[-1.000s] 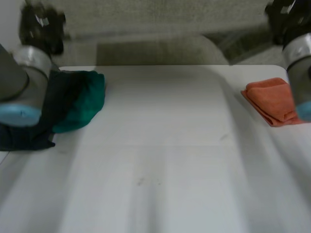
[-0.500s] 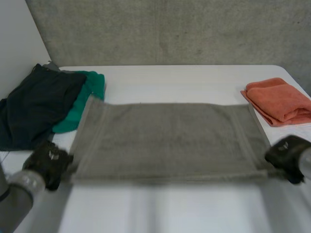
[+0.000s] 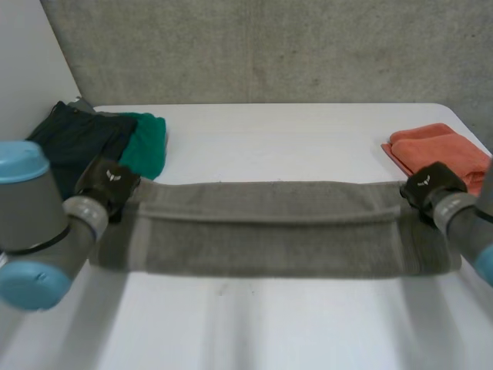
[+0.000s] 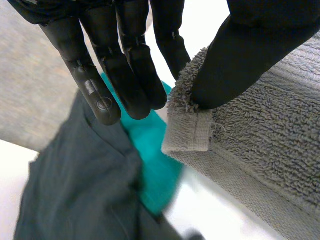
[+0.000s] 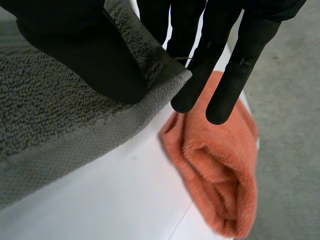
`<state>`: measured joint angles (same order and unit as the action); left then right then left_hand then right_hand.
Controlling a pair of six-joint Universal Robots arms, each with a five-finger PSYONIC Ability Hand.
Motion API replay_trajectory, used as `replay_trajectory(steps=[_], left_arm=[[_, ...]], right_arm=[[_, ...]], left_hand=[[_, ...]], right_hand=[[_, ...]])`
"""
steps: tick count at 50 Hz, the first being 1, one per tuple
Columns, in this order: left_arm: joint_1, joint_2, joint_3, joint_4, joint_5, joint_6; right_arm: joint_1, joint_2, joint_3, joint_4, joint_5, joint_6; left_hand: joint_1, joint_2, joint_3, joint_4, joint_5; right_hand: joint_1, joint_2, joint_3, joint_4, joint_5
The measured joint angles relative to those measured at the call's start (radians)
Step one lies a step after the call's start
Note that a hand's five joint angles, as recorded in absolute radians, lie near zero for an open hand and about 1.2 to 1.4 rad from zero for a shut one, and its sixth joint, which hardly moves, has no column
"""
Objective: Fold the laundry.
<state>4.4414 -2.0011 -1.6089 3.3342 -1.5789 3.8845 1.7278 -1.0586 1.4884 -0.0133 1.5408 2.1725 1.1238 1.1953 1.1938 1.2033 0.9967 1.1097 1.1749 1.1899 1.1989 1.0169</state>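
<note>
White table: grey towel stretched left to right, left hand and right hand each pinching an end corner, first fold seemingly half laid; orange towel folded far right, dark garment and green cloth heaped far left.

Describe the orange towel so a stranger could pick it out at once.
On the white table, look to the far corner on the robot's right, beyond the right hand. The orange towel lies there, folded thick. It is the only orange cloth; the neighbouring grey towel is stretched wide.
</note>
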Motion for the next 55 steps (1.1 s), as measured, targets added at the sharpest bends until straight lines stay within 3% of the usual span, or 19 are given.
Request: replay_trajectory(steps=[12, 13, 15, 17, 18, 20, 24, 34, 44, 51, 55], left_arm=[[-0.051, -0.317, 0.356, 0.095, -0.124, 0.009], [-0.054, -0.336, 0.38, 0.097, -0.13, 0.013], [-0.058, -0.357, 0.408, 0.097, -0.135, 0.017], [-0.06, -0.363, 0.415, 0.097, -0.136, 0.018], [-0.069, -0.376, 0.433, 0.097, -0.136, 0.02], [-0.083, -0.382, 0.443, 0.098, -0.134, 0.021], [-0.105, -0.375, 0.444, 0.101, -0.132, 0.019], [-0.141, -0.244, 0.319, 0.108, -0.129, 0.006], [-0.134, -0.063, 0.067, 0.119, -0.094, -0.02], [-0.141, -0.026, -0.019, 0.149, -0.069, -0.079], [-0.146, -0.019, -0.04, 0.162, -0.063, -0.11]], right_arm=[[0.023, 0.234, -0.231, -0.161, 0.04, -0.005], [0.024, 0.247, -0.246, -0.174, 0.04, -0.004], [0.027, 0.262, -0.262, -0.194, 0.042, -0.003], [0.028, 0.266, -0.266, -0.201, 0.042, -0.002], [0.033, 0.273, -0.274, -0.227, 0.046, 0.0], [0.04, 0.272, -0.278, -0.26, 0.056, 0.006], [0.051, 0.254, -0.272, -0.293, 0.072, 0.028], [0.053, 0.041, -0.137, -0.26, 0.074, 0.173], [-0.048, -0.094, 0.074, 0.004, -0.092, 0.278], [-0.099, -0.085, 0.14, 0.021, -0.16, 0.301], [-0.124, -0.041, 0.15, -0.02, -0.176, 0.302]], left_hand=[[0.0, 0.0, 0.0, 0.0, 0.0], [0.0, 0.0, 0.0, 0.0, 0.0], [-0.244, -0.266, -0.264, -0.249, -0.217], [-0.244, -0.266, -0.264, -0.249, -0.217], [-0.743, -0.702, -0.672, -0.691, -0.655], [-0.93, -0.958, -0.951, -0.966, -0.921], [-0.932, -0.994, -0.989, -1.004, -0.953], [-0.932, -0.995, -0.99, -1.005, -0.953], [-0.932, -0.995, -0.989, -1.005, -0.953], [-0.931, -0.995, -0.989, -1.005, -0.953], [-0.932, -0.995, -0.989, -1.005, -0.953]], right_hand=[[0.0, -0.001, -0.003, -0.004, -0.001], [-0.05, -0.072, -0.08, -0.087, -0.065], [-0.313, -0.356, -0.357, -0.363, -0.34], [-0.411, -0.455, -0.454, -0.46, -0.442], [-0.724, -0.78, -0.775, -0.779, -0.794], [-0.877, -0.947, -0.958, -0.961, -0.959], [-0.885, -0.968, -0.987, -0.994, -0.974], [-0.885, -0.968, -0.987, -0.996, -0.974], [-0.885, -0.967, -0.987, -0.995, -0.974], [-0.881, -0.954, -0.961, -0.971, -0.958], [-0.707, -0.78, -0.792, -0.803, -0.791]])
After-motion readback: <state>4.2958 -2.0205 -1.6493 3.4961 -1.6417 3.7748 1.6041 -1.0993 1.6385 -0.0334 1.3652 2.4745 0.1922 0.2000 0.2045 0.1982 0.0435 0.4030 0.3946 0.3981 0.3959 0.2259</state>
